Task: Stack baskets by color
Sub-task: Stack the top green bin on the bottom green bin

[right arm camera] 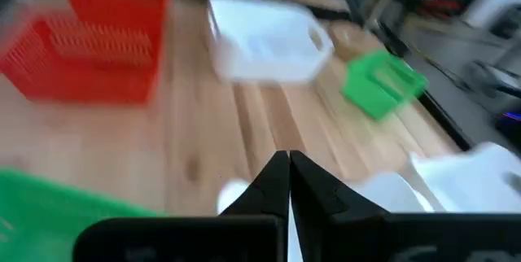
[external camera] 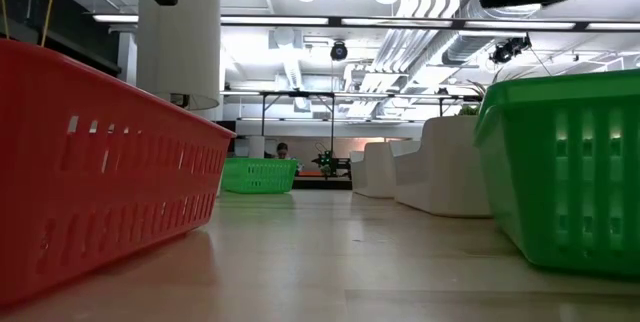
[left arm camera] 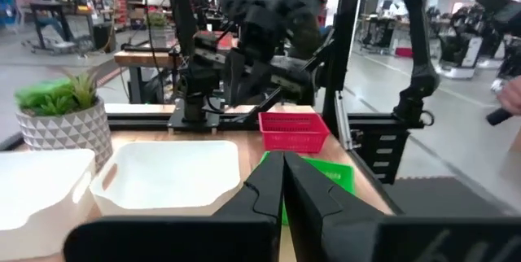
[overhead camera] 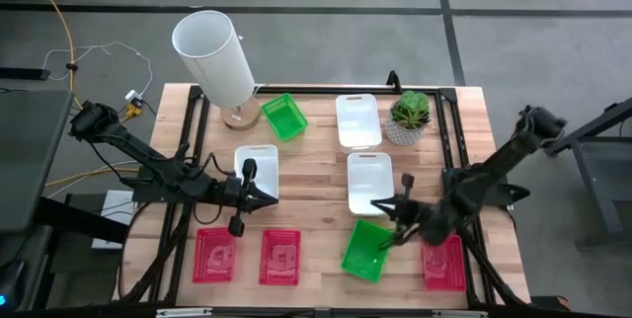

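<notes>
Both grippers hang clenched and empty at mid-frame. Left gripper (overhead camera: 240, 202) is by a white basket (overhead camera: 259, 165); right gripper (overhead camera: 395, 221) is over a white basket (overhead camera: 366, 250).

The table (overhead camera: 316, 175) is light wood with long boards, smooth and a bit shiny. The red baskets (overhead camera: 279, 257) and green baskets (overhead camera: 284, 117) are plastic with slotted sides. The white baskets (overhead camera: 357, 120) are smooth plain plastic
</notes>
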You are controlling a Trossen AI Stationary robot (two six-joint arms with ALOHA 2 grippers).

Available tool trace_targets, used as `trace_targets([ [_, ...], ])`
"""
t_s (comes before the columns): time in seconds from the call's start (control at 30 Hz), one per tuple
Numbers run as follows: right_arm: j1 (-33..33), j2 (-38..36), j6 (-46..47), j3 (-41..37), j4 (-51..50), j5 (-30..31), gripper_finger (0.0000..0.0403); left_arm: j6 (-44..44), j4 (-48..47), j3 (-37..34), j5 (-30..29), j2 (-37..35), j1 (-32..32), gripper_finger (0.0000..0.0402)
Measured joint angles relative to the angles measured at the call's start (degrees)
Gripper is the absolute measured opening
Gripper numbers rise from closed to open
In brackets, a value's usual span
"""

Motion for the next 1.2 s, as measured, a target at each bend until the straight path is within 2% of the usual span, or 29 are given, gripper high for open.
trace_targets([
  [0.1, -2.73, -6.18, -8.63, -11.82, 22.68, -4.55, 0.0, 2.09, 0.04, 0.0, -1.1, 0.0, 0.0, 0.0],
  [0.2, -7.46, -7.89, -15.61, -20.32, 43.3, -12.41, 0.0, 2.45, 0.04, 0.0, -2.68, 0.0, 0.12, 0.0],
  [0.27, -10.07, -7.42, -18.72, -22.84, 52.32, -18.16, 0.0, 3.36, 0.03, 0.0, -4.18, 0.0, 0.17, 0.0],
  [0.33, -11.92, -6.5, -21.32, -23.36, 56.09, -22.26, 0.0, 4.44, 0.05, 0.0, -4.98, -0.01, 0.2, 0.0],
  [0.43, -13.34, -5.32, -24.11, -21.49, 56.54, -25.44, 0.0, 5.72, 0.17, 0.0, -5.24, 0.0, 0.2, 0.0],
  [0.57, -14.11, -4.51, -25.83, -16.1, 54.37, -26.45, 0.0, 5.77, 0.82, 0.0, -5.47, -0.02, 0.2, 0.0],
  [0.67, -14.31, -4.51, -27.81, -11.48, 48.39, -26.74, 0.0, 4.92, 0.9, 0.0, -5.55, -0.02, 0.12, 0.0],
  [0.8, -14.47, -4.51, -25.19, -7.15, 37.75, -28.61, 0.0, 4.45, 0.87, 0.0, -5.14, -0.01, -0.85, 0.0],
  [1.2, -14.45, -4.48, -22.68, -6.62, 34.58, -28.08, 0.0, 4.68, 0.86, 0.0, -5.64, -0.02, -1.38, 0.0],
])
